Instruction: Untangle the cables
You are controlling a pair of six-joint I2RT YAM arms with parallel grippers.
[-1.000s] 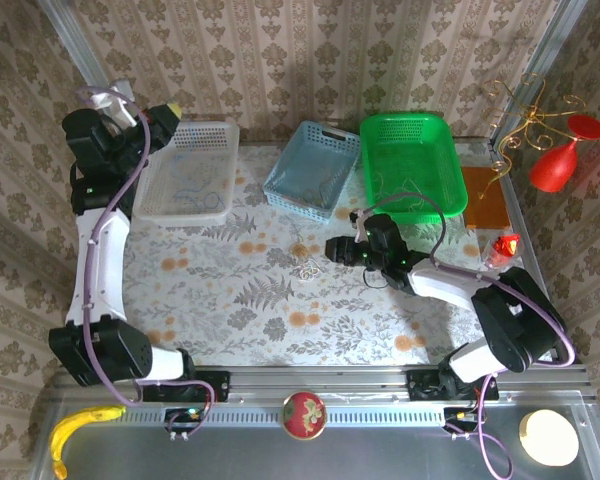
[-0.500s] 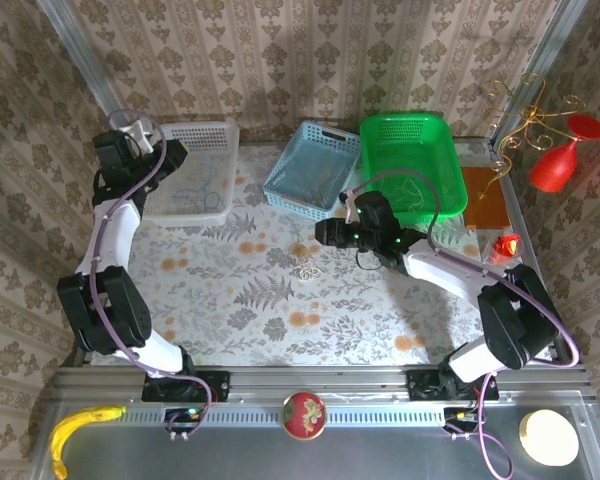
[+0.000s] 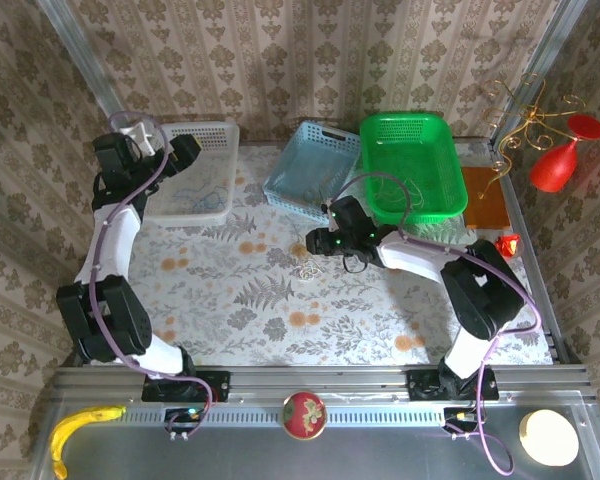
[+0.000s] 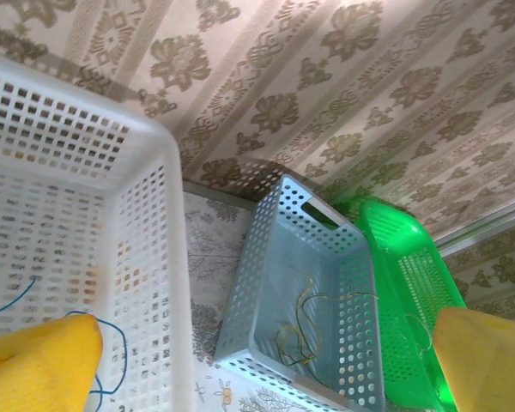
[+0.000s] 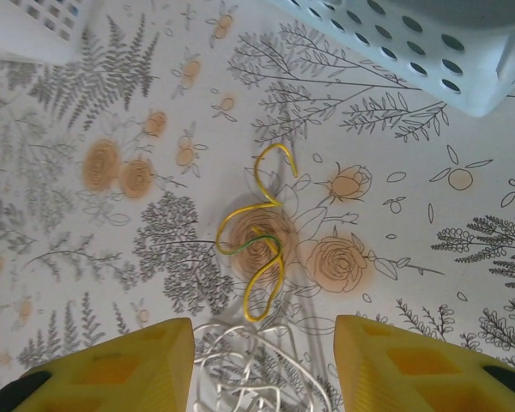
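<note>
A small knot of cables lies on the floral tablecloth at mid-table. In the right wrist view it is a whitish tangle with a yellow-green strand curling just beyond it. My right gripper is open and low over the cloth, with the whitish tangle between its yellow fingers; from above it sits just right of the knot. My left gripper is wide open over the white basket, which holds a blue cable. A pale yellow cable lies in the blue basket.
The white basket, blue basket and green basket line the far edge. A red glass and an orange mat stand at the right. A banana and a red ball lie on the near rail.
My left arm came down from high up toward the white basket and its jaws opened wide. My right gripper slid left toward the knot.
</note>
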